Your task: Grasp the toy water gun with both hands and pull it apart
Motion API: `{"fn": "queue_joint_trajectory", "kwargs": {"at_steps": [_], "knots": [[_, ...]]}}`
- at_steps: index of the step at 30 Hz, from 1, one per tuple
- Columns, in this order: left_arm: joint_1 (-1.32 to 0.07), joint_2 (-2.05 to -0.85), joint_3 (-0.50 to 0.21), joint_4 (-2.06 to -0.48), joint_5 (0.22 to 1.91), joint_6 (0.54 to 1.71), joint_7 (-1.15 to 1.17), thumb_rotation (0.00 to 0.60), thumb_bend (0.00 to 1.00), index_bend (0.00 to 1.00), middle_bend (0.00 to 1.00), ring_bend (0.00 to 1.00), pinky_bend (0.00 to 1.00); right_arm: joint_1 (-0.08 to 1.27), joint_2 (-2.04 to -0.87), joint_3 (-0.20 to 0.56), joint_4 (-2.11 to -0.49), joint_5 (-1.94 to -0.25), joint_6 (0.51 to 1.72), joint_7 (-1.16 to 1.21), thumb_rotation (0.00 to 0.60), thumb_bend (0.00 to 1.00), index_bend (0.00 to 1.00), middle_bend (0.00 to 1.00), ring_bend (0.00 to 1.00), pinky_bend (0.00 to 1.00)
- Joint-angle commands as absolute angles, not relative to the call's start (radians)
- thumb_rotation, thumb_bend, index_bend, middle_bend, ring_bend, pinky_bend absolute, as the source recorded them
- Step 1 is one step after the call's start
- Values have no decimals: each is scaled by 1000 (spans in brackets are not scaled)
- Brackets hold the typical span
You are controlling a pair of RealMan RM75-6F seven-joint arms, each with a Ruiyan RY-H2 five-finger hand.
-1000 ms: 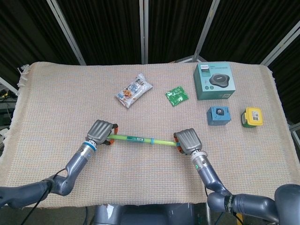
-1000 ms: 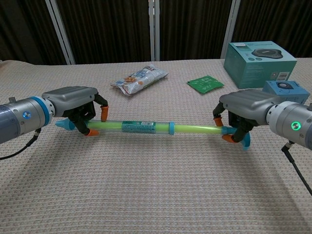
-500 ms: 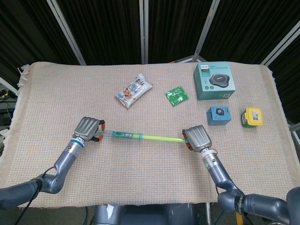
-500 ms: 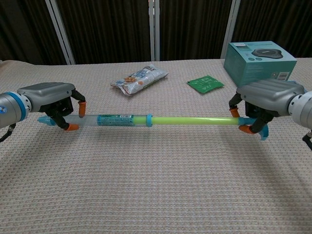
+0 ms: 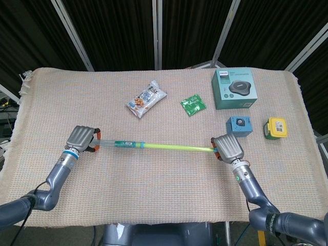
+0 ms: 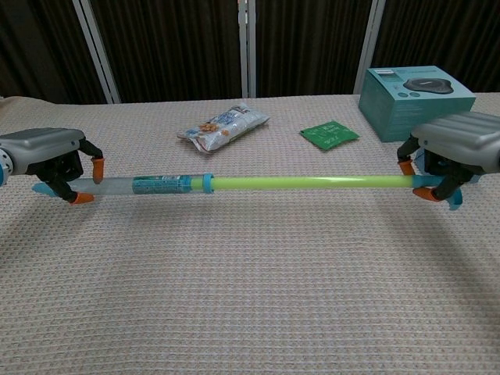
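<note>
The toy water gun (image 5: 154,145) (image 6: 234,183) is a long thin tube held above the cloth. Its clear barrel with a teal label lies toward the left, and a bright green rod is drawn far out to the right. My left hand (image 5: 81,139) (image 6: 48,154) grips the barrel's left end, orange fingertips wrapped round it. At the other end my right hand (image 5: 228,148) (image 6: 457,144) holds the blue handle of the rod. Barrel and rod still join at a blue collar (image 6: 208,183).
A snack bag (image 5: 146,99) and a green sachet (image 5: 193,104) lie behind the gun. A teal box (image 5: 233,88), a small blue box (image 5: 239,126) and a yellow-green object (image 5: 275,128) sit at the right, close to my right hand. The woven cloth (image 5: 164,195) covers the table.
Both hands have moved apart, left hand leftward and right hand rightward. The green rod has slid much farther out of the barrel, so the gun is far longer now.
</note>
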State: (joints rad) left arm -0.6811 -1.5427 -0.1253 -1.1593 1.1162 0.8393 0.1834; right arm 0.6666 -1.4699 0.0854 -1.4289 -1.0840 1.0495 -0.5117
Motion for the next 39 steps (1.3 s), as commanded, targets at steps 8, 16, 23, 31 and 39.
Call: {"fn": "queue_joint_trajectory", "kwargs": {"at_steps": [8,16,23,31,39], "knots": [[-674,-1535,-126,-1143,1119,840,174,600,470,814,896,842,1000,649,-1455,87,-1414,-1090,1045,-487,600,446,679,1000,1000,1000],[-672,-1532,-128,-1138,1111,837,184,600,471,739,896,842,1000,642,-1452,91,-1406,-1098,1036,-472,600,418,614,1000,1000,1000],[-669,-1522,-124,-1156,1125,816,147,600,173,22,881,842,1000,637,-1463,92,-1401,-1097,1032,-486,600,0,13,969,1000,1000],[-628,-1432,-134,-1267,1170,902,101,600,148,0,808,805,996,606,-1407,99,-1485,-1122,1078,-470,600,0,0,903,992,1000],[-467,-1262,-121,-1516,1312,1211,10,600,7,0,42,61,167,473,-1235,53,-1635,-1330,1279,-279,600,0,0,400,510,435]]}}
